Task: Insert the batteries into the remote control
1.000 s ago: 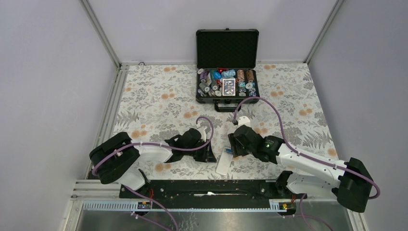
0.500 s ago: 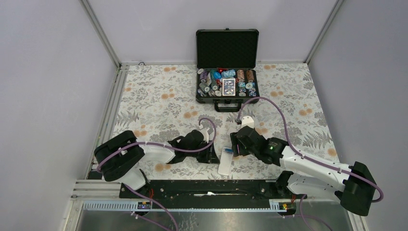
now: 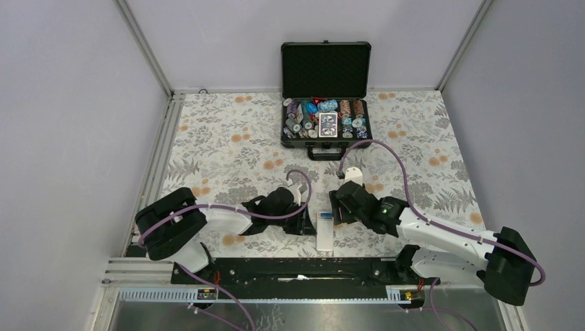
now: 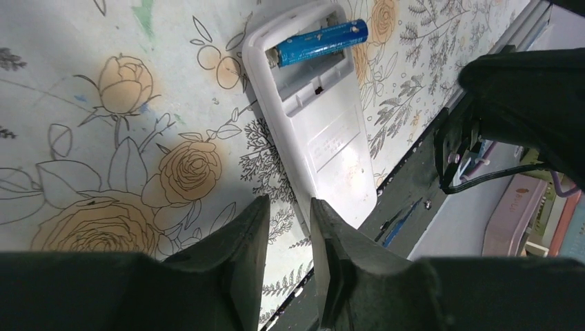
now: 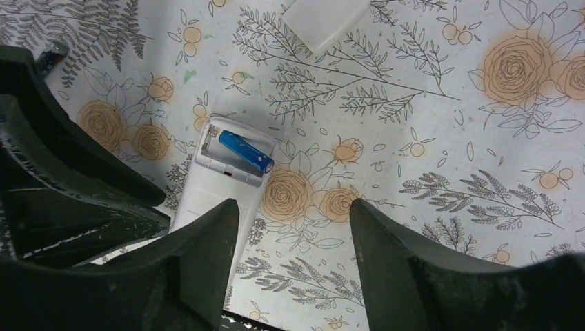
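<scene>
The remote control (image 3: 324,233) is laid back-up on the table (image 3: 227,145), between the two end effectors and close to both. Its battery compartment is uncovered, at the end pointing away from the arm bases. One blue battery (image 4: 321,43) is seated in the compartment at a slant, with one end projecting over the rim. The left end effector (image 4: 284,221) is held low over the table with its fingers set a narrow gap apart, and nothing is clamped between them. The near long edge of the remote control is seen in that gap. Whether a finger touches the casing cannot be told. The right end effector (image 5: 293,214) is held above the table with its fingers spread wide, and nothing is gripped. The remote control lies below it and toward one finger. A flat white piece (image 5: 324,21) lies on the table further ahead of the fingertips. An open black case (image 3: 325,103) stands well beyond both end effectors.
</scene>
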Controlling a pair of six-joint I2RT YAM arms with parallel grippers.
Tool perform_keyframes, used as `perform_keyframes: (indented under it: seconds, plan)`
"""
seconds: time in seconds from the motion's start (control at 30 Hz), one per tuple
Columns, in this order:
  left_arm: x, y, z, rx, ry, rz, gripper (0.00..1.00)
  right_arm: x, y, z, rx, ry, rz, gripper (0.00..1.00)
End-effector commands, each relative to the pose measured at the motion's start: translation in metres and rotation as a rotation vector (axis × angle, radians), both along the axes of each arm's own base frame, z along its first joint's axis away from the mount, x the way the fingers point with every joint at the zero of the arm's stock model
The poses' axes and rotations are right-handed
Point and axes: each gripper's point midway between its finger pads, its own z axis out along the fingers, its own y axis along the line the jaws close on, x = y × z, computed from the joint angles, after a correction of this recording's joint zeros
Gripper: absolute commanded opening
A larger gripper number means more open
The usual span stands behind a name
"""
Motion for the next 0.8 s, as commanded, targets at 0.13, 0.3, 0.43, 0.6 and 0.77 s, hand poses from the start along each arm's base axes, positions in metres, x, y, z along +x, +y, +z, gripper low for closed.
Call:
perform_keyframes:
  seconds: [0.13,0.3,0.43,0.6,0.77]
  plan:
    - [0.028,-0.013,0.034,-0.083,-0.098,0.018,0.35,0.012,0.008,-0.003,0.023,-0.006,-0.027,0.63]
    - [0.044,-0.018,0.043,-0.176,-0.083,0.029,0.37,0.014,0.016,0.001,0.082,-0.003,-0.022,0.56]
    - [0.050,-0.026,0.048,-0.225,-0.076,0.020,0.38,0.014,0.021,-0.001,0.098,0.016,-0.016,0.54]
    - [0.056,-0.028,0.042,-0.223,-0.064,0.027,0.38,0.014,0.026,-0.007,0.107,0.035,-0.016,0.52]
    - [0.063,-0.023,0.032,-0.189,-0.067,0.057,0.39,0.015,0.026,-0.009,0.114,0.033,-0.024,0.52]
